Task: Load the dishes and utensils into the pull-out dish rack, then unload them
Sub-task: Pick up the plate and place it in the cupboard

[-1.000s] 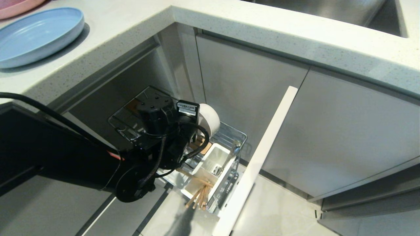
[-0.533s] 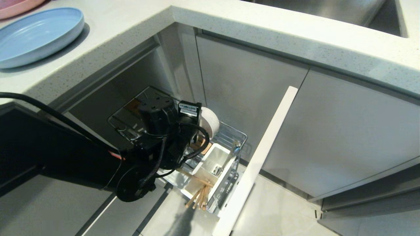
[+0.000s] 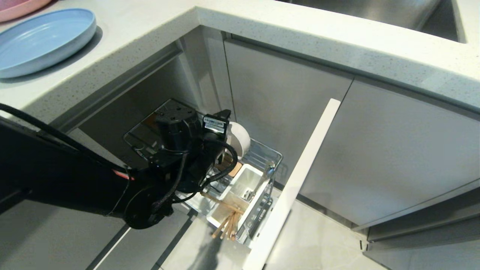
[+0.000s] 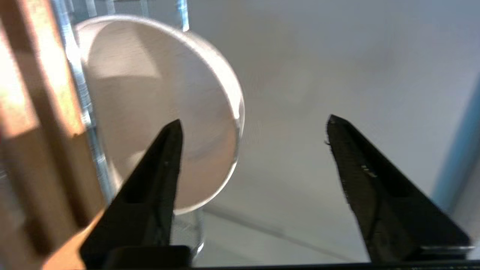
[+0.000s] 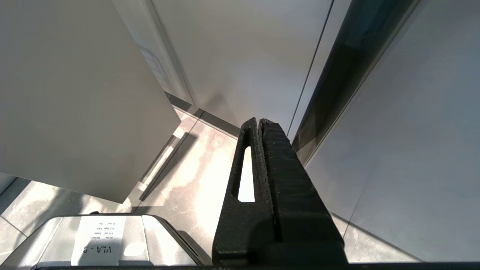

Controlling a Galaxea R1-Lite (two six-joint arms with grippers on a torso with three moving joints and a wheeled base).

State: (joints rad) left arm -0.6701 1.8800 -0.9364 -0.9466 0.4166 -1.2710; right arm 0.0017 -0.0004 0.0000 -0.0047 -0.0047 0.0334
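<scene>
Left gripper: fingers spread wide holding nothing, poised over the far end of the pull-out dish rack, its black arm reaching in from the left of the head view. Off-white bowl: standing on edge in the rack, its rim against chrome wire, lying beside and partly behind one finger in the left wrist view, its right edge showing in the gap; whether that finger touches the bowl cannot be told. In the head view the bowl shows just past the wrist, at the cabinet end of the rack. Tan wooden strip: beside the bowl, on the side away from the open gap. Pale-blue plate: on the white countertop at far left, well apart from gripper and rack. Pink plate: only an edge shows, just beyond the blue one. White caddy: in the rack, nearer the camera than the bowl, just beside the arm's cables. Spoons: metal ends visible inside the caddy. Chopsticks: light-brown, leaning out of the caddy's near compartment. Grey door front: seen edge-on as a pale strip to the right of the rack, drawn out from the cabinets. Right gripper: fingers pressed together on nothing, pointing at the floor beside cabinet fronts, away from the rack.
</scene>
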